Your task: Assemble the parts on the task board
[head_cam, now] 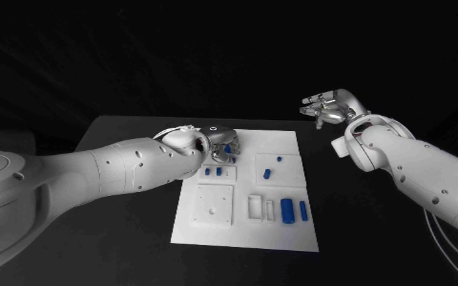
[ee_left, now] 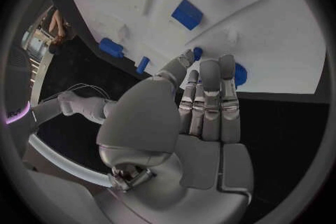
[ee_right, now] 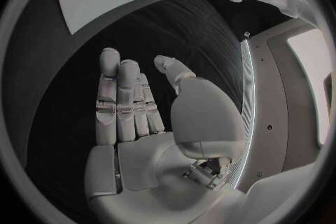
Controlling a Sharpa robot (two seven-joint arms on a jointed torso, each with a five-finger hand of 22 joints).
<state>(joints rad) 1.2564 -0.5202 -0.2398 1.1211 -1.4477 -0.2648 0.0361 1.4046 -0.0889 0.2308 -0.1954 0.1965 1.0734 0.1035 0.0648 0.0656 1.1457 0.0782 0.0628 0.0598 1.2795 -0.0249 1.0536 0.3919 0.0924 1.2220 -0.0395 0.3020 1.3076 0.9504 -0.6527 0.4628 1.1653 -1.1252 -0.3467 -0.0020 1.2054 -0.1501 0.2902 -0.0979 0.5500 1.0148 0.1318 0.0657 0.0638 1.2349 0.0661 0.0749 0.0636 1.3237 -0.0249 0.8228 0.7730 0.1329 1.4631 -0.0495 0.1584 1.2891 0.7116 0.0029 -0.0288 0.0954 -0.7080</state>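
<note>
Head view: unlabelled task board (head_cam: 286, 142), blue parts (head_cam: 288, 209).

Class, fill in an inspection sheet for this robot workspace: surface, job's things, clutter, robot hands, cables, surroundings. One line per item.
Surface: black table, dark and bare around the board.
Job's things: white task board in the middle; small blue parts lying on it.
Clutter: nothing seen.
Robot hands: left robot hand over the board's far left corner, fingertips near a blue part, grip unclear; right robot hand off the board, holding nothing, fingers apart.
Cables: thin cable beside the right arm.
Surroundings: dark backdrop.
</note>
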